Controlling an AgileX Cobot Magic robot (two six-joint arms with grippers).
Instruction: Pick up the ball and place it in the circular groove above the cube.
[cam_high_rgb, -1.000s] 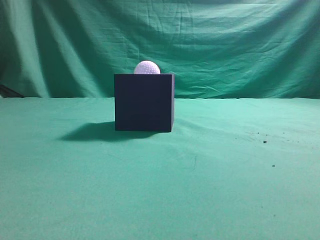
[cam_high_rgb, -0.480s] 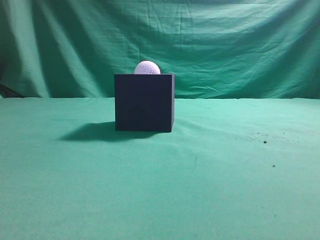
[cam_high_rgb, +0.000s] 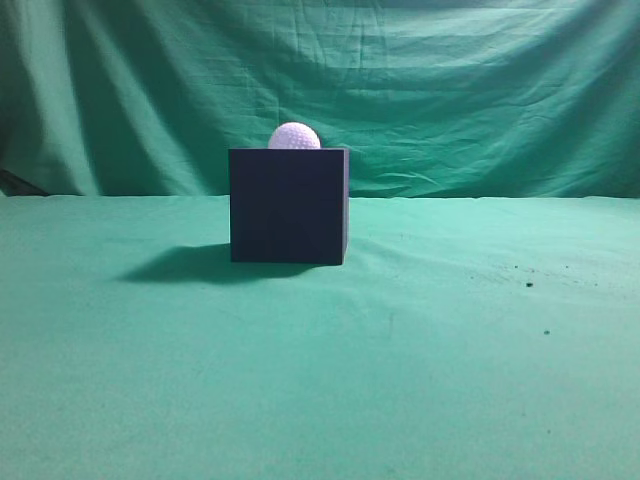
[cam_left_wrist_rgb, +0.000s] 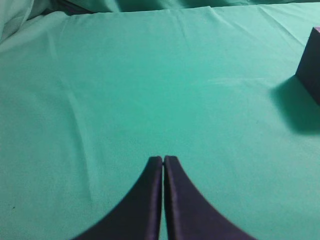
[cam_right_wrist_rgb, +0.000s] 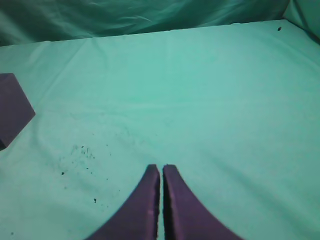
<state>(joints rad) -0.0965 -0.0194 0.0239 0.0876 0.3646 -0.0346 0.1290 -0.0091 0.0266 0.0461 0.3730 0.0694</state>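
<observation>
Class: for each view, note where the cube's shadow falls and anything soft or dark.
Exterior view: the cube casts its shadow leftward, golf ball slightly soft. Left wrist view: shadow lies beside the cube's corner. Right wrist view: cube reads purplish, backdrop dim.

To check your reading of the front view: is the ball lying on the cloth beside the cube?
No, the ball sits on top of the cube, not on the cloth.
</observation>
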